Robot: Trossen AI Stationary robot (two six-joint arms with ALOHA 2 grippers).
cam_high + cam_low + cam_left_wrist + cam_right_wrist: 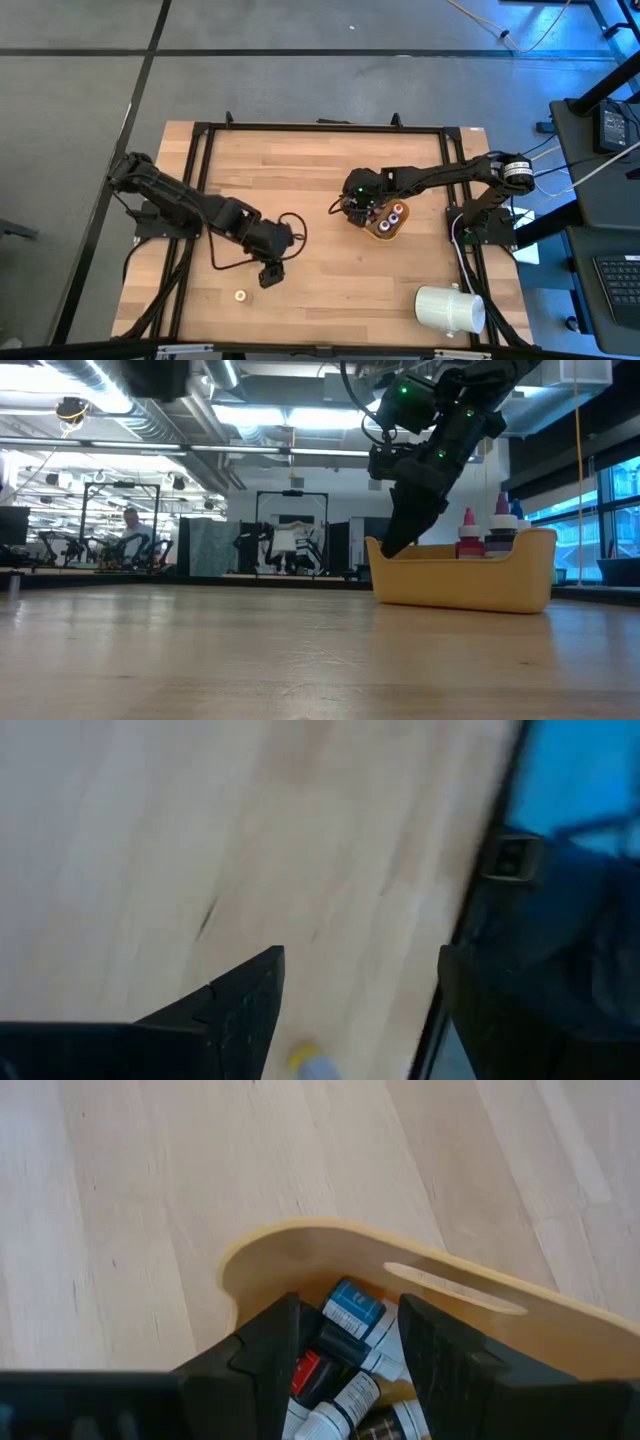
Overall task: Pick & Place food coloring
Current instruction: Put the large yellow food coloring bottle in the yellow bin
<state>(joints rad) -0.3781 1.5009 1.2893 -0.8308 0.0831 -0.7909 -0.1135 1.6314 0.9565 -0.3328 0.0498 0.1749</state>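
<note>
Right wrist view: right gripper dips, fingers apart, into the yellow-orange plastic bowl around small food coloring bottles; labels unreadable. On the wooden table, the left gripper hangs open at seven o'clock, near a yellow-capped bottle.

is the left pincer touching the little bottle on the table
Apart. The high view shows bare wood between the left pincer and the small bottle; that pincer is open.

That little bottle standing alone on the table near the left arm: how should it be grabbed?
Judging by the high view, from straight above, pinching across its body: the small bottle stands upright on open wood, nothing crowding it. The left hand, fingers open, is nearest.
</note>
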